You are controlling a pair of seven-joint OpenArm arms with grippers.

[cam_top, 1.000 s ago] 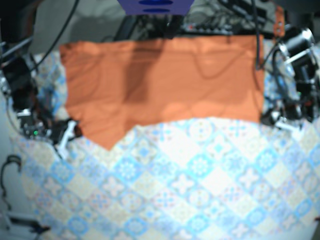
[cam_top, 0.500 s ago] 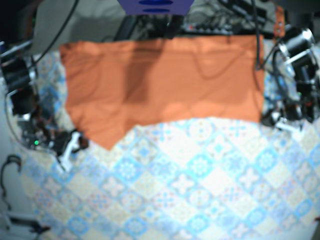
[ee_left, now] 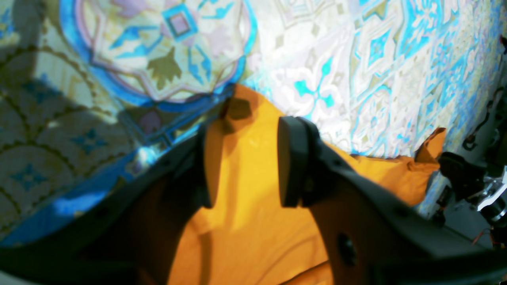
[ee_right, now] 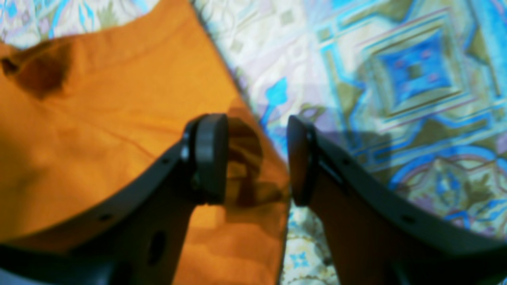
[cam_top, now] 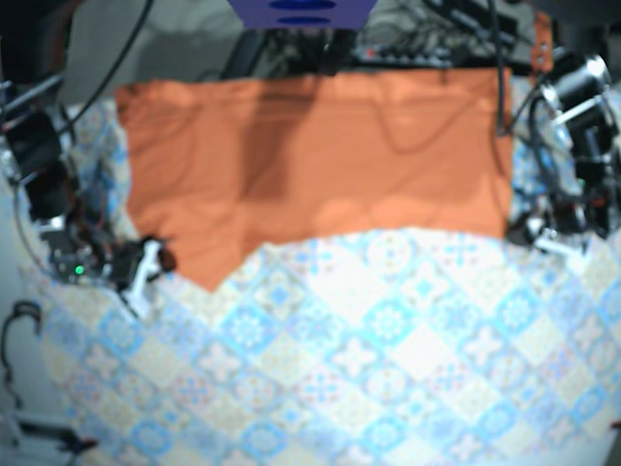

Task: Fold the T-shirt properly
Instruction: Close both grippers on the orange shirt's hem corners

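The orange T-shirt [cam_top: 320,165] lies flat as a wide band across the far half of the table, with a pointed flap hanging toward me at its left. My right gripper [cam_top: 150,267] sits at that lower left edge. In the right wrist view it [ee_right: 256,160] is open, its jaws straddling the shirt's hem [ee_right: 99,130] without closing on it. My left gripper [cam_top: 539,231] is at the shirt's lower right corner. It [ee_left: 247,162] is open too, hovering over the orange cloth [ee_left: 245,221] just behind the corner tip.
A blue-and-cream patterned tablecloth [cam_top: 388,359] covers the table in front of the shirt. Cables and equipment [cam_top: 427,44] crowd the back edge, and a blue object [cam_top: 301,12] hangs at top centre. A cable loop [cam_top: 19,330] lies off the left edge.
My right gripper dipped toward me and then came back up and right, ending closer to the shirt's left edge. The left arm and the shirt have not moved.
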